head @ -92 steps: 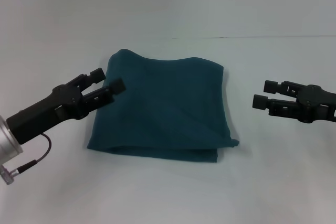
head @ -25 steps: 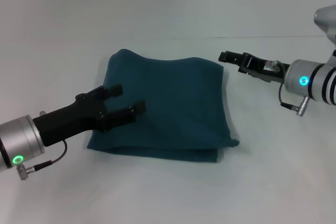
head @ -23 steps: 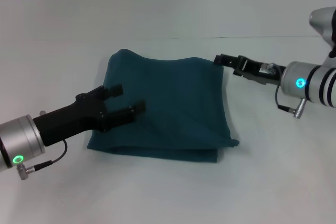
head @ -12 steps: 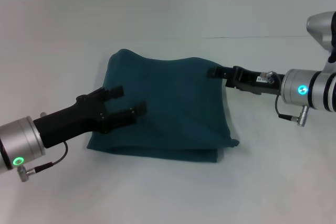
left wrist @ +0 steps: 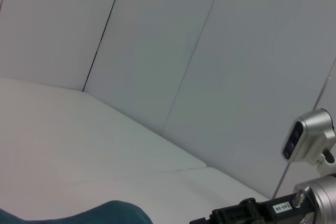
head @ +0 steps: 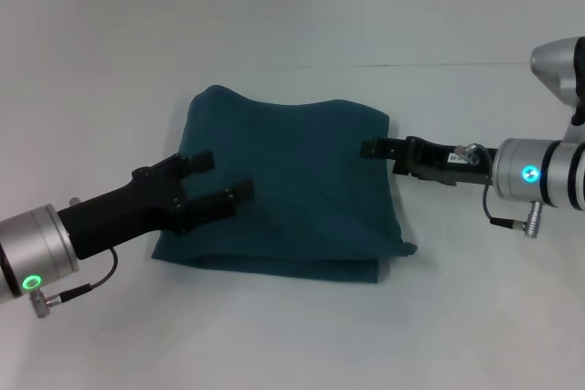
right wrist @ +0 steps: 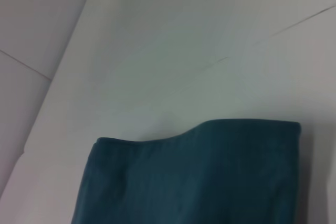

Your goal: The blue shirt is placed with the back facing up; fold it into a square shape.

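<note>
Two arms reach over a bare white table [head: 292,335] backed by pale wall panels [left wrist: 210,51]. The blue shirt [head: 292,189], folded to a rough square, lies mid-table. The left gripper [head: 222,179] hovers over its left part, fingers spread, holding nothing. The right gripper [head: 370,147] has slid in over the right edge since a moment ago; its opening is hard to make out.
</note>
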